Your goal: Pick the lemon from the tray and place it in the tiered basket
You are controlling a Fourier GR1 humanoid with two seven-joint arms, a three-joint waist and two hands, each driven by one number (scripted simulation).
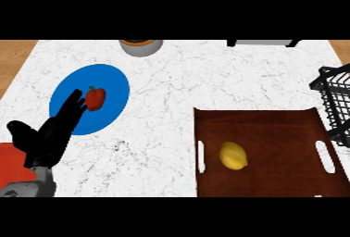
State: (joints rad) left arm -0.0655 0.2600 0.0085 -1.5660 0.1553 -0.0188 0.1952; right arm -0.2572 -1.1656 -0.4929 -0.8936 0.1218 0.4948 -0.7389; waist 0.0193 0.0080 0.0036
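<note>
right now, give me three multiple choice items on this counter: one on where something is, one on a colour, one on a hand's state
1. Where does the lemon lie?
A. on the brown tray
B. on the plate
C. in the wire basket

2. What colour is the plate under the red pepper?
A. white
B. blue
C. green

3. How is the left hand?
A. curled round the lemon
B. open, fingers straight, holding nothing
C. resting inside the basket

Key: 1 A, the lemon sits on the tray between its handle slots. 2 B, the round plate is plainly blue. 3 B, its fingers stretch toward the plate's edge with nothing in them.
</note>
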